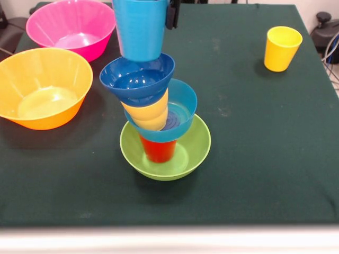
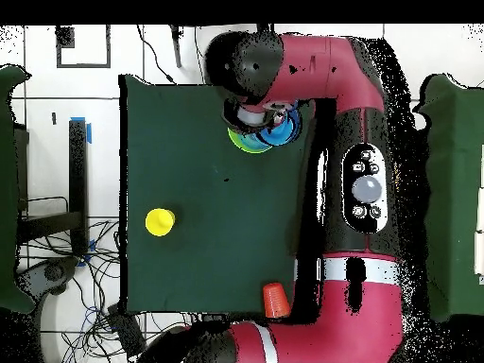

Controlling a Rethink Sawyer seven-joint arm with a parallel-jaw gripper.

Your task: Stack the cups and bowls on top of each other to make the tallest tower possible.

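Red cup point(image 1: 158, 150) inside green bowl point(image 1: 193, 151), pink bowl point(image 1: 50, 18) empty, gripper point(image 1: 171, 15) closed on light blue cup.

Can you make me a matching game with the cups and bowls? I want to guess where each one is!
Things:
1. red cup
2. yellow cup
3. pink bowl
4. dark blue bowl

Places:
A. standing alone on the table's green cloth, away from the others
B. inside the green bowl, at the bottom of the tower
C. high in the tower, just under the light blue cup
D. empty, next to the yellow-orange bowl

Right pairs: 1-B, 2-A, 3-D, 4-C
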